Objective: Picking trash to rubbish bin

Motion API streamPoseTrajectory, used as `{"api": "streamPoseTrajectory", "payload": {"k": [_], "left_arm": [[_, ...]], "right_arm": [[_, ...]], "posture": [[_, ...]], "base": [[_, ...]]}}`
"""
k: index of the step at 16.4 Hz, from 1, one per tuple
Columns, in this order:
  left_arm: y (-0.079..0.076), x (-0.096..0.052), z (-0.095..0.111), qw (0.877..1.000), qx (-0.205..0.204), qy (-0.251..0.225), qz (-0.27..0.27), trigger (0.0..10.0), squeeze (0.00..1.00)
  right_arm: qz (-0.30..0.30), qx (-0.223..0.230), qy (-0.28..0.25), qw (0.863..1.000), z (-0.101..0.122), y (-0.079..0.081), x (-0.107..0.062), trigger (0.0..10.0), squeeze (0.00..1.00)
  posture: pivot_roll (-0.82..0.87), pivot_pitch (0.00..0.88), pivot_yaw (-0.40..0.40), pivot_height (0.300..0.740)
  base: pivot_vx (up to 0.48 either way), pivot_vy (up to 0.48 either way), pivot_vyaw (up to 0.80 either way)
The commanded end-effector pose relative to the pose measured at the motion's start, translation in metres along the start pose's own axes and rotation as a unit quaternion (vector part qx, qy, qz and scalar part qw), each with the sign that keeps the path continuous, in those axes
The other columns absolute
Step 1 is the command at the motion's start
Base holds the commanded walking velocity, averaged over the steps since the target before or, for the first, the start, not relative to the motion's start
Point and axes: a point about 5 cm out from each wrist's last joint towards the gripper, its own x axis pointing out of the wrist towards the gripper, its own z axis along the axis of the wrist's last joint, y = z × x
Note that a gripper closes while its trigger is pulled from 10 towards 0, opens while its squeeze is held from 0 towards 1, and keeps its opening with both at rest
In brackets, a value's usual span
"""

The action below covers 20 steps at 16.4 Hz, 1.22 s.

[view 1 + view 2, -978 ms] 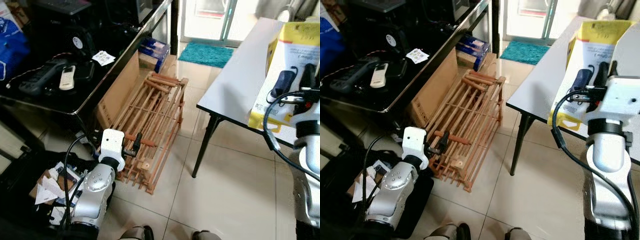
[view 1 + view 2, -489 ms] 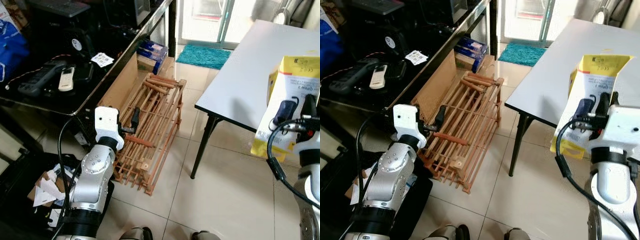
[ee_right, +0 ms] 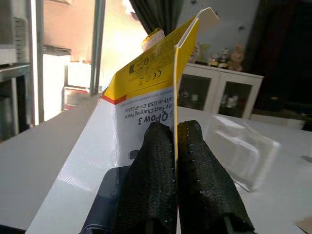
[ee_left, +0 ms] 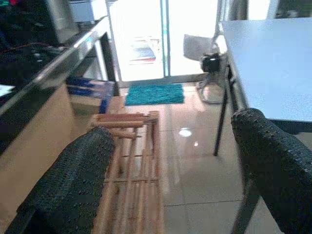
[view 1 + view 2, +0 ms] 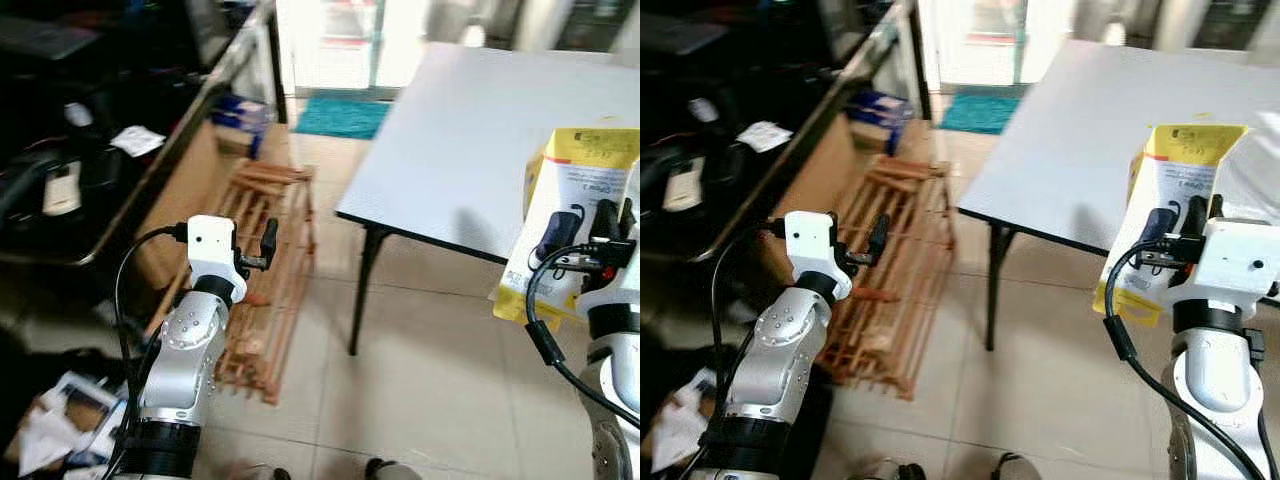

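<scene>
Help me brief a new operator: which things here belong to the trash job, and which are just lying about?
Job:
- yellow-and-white box, pinched in right gripper
- left gripper, open

Lying about:
- wooden rack
- white table
- teal mat
- remote

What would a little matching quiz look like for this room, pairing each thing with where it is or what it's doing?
Things:
1. yellow and white cardboard box
2. slatted wooden rack
3. teal fluffy mat
4. left gripper

Places or states:
a. lying on the tiled floor by the doorway
b. pinched in the right gripper
c. open, holding nothing
d. lying beside the dark desk

Pairs: 1-b, 2-d, 3-a, 4-c
</scene>
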Motion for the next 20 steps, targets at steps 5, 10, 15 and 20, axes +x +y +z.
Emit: {"api": "streamPoseTrajectory", "payload": {"k": [5, 10, 15, 20], "left_arm": [[0.005, -0.011, -0.007, 1.0, 0.009, 0.015, 0.008, 10.0, 0.0], [-0.002, -0.021, -0.012, 0.999, 0.028, 0.02, -0.018, 10.0, 0.0], [-0.005, -0.021, -0.009, 0.999, 0.032, 0.017, -0.028, 10.0, 0.0], [-0.006, -0.021, -0.008, 0.999, 0.033, 0.019, -0.037, 10.0, 0.0]], "right_arm": [[0.019, -0.001, 0.008, 1.0, -0.001, 0.005, -0.004, 0.0, 0.0], [0.024, -0.002, 0.008, 1.0, -0.002, 0.006, -0.002, 0.0, 0.0], [0.029, 0.008, 0.013, 0.999, -0.004, 0.013, -0.003, 0.0, 0.0], [0.032, 0.017, 0.019, 0.999, -0.008, 0.019, -0.001, 0.0, 0.0]], "posture": [[-0.12, 0.092, 0.06, 0.74], [-0.11, 0.096, 0.054, 0.74], [-0.1, 0.099, 0.056, 0.74], [-0.09, 0.105, 0.066, 0.74]], "base": [[0.0, 0.0, -0.8], [0.0, 0.0, -0.75], [0.0, 0.0, -0.18], [0.0, -0.308, 0.0]]}}
